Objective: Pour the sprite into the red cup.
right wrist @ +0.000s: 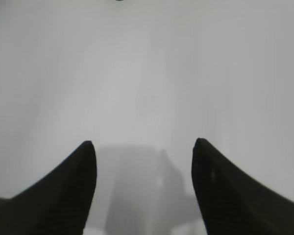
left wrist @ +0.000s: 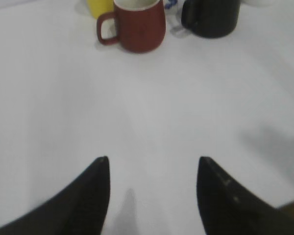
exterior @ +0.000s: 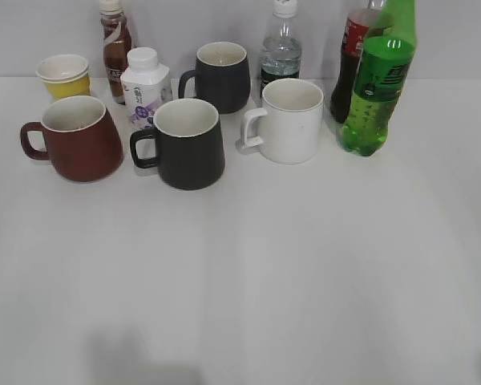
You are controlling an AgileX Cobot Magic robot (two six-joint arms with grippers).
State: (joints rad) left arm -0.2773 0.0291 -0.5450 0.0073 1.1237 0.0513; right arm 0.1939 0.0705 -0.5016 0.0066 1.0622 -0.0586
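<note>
The sprite (exterior: 378, 84), a tall translucent green bottle, stands upright at the back right of the table in the exterior view. The red cup (exterior: 78, 138), a squat dark red mug with its handle to the left, stands at the left; it also shows in the left wrist view (left wrist: 139, 25), far ahead of my left gripper (left wrist: 153, 164). My left gripper is open and empty over bare table. My right gripper (right wrist: 143, 147) is open and empty over bare table; no task object shows in its view. Neither gripper shows in the exterior view.
A black mug (exterior: 187, 144) stands right of the red cup, a second black mug (exterior: 221, 76) behind it, a white mug (exterior: 289, 120) left of the sprite. A yellow paper cup (exterior: 64, 76), brown drink bottle (exterior: 115, 48), white carton (exterior: 145, 88), water bottle (exterior: 281, 48) and cola bottle (exterior: 351, 60) line the back.
</note>
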